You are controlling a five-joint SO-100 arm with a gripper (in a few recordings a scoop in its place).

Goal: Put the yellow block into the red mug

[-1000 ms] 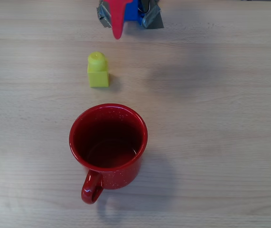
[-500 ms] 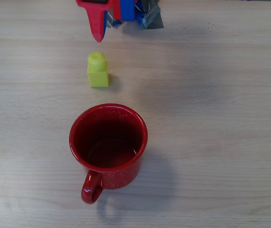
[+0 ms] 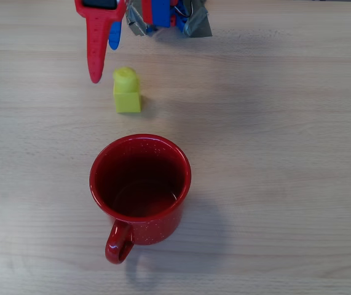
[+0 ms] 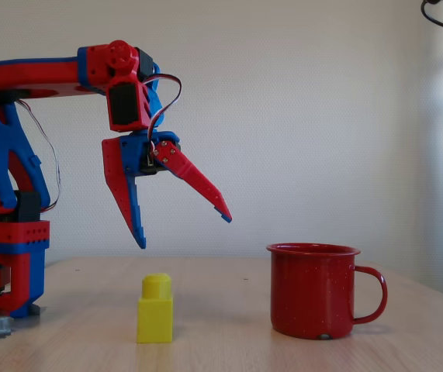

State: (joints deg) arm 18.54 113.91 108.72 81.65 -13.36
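While end effector [image 4: 182, 232] hangs spread wide, empty, above yellow block [image 4: 155, 310] | block upright on surface [image 3: 273, 123], 12 o'clock of red mug [image 3: 140, 187], apart | advice: straddle block body before closing.

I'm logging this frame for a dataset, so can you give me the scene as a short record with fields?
surface: wooden table
yellow block: upright on the table, stud on top, untouched
red mug: upright, empty, apart from the block; handle points away from the arm
end effector: open, in the air above the block, fingers spread wide
block in mug: no
grasp: not yet made
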